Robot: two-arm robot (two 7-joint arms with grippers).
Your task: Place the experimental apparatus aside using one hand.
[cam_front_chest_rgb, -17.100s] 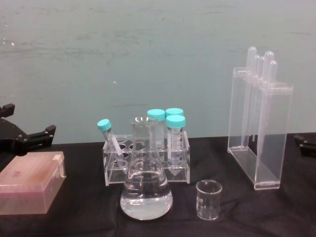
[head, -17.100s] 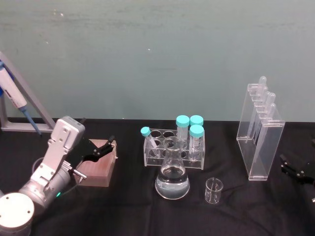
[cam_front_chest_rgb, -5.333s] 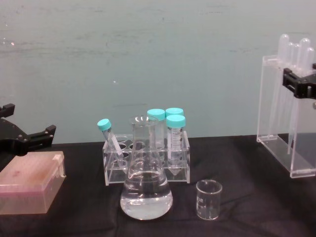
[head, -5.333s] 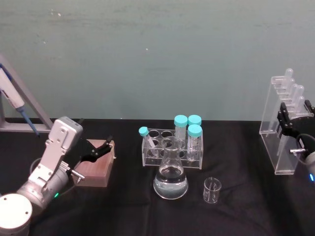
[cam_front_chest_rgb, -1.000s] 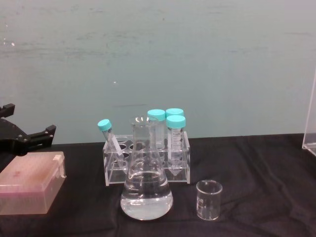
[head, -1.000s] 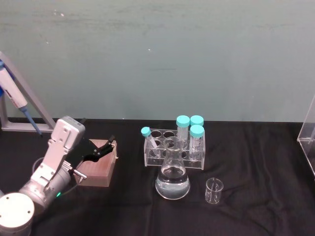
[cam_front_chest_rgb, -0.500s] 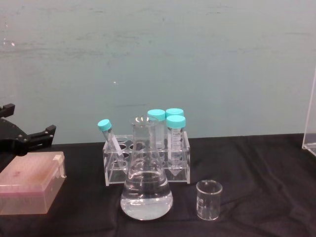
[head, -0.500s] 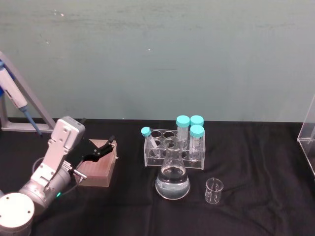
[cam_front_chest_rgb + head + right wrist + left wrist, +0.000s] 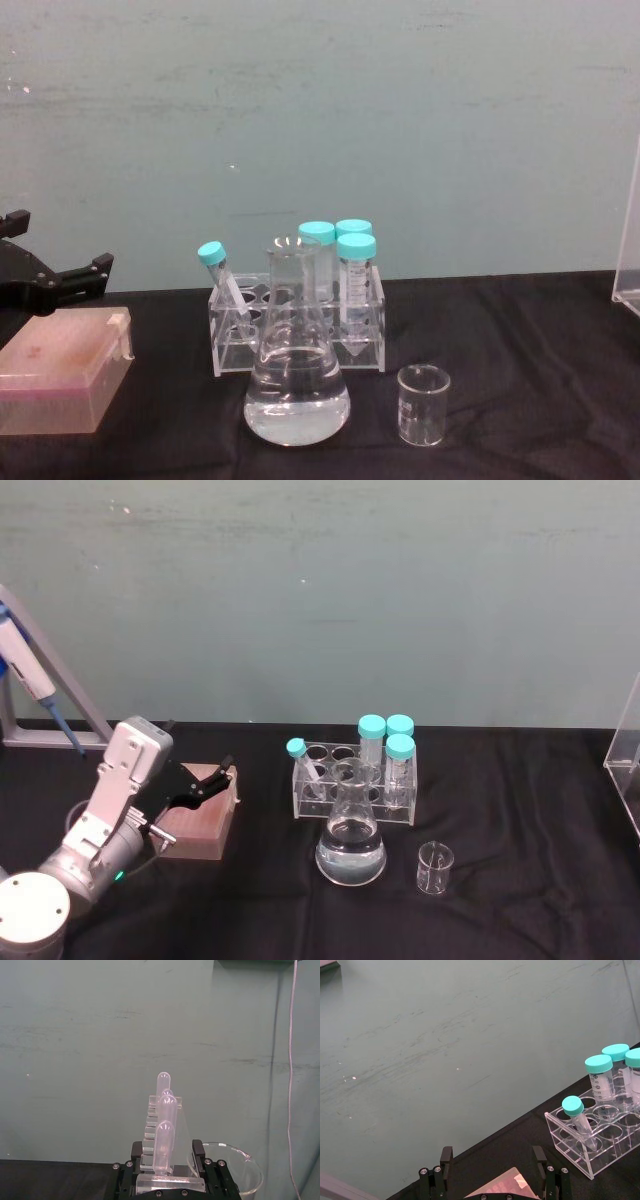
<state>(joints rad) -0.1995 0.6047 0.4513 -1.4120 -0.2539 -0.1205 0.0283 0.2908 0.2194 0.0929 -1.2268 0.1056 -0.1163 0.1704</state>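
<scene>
The tall acrylic stand with its pipettes sits between the fingers of my right gripper, which is half open and opening. Its clear side wall shows at the far right edge of the table and of the chest view. The conical flask with clear liquid stands at the table's middle front. The small glass beaker is just right of it. My left gripper is open and parked over a pink box at the left.
A clear rack with teal-capped tubes stands right behind the flask. A pipette on a grey frame leans at the far left. A wide glass rim shows behind the stand. Black cloth lies bare between beaker and stand.
Since the earliest frames my right gripper has carried the acrylic stand from beside the beaker to the table's far right edge. Over the last second nothing has moved but the opening fingers of my right gripper.
</scene>
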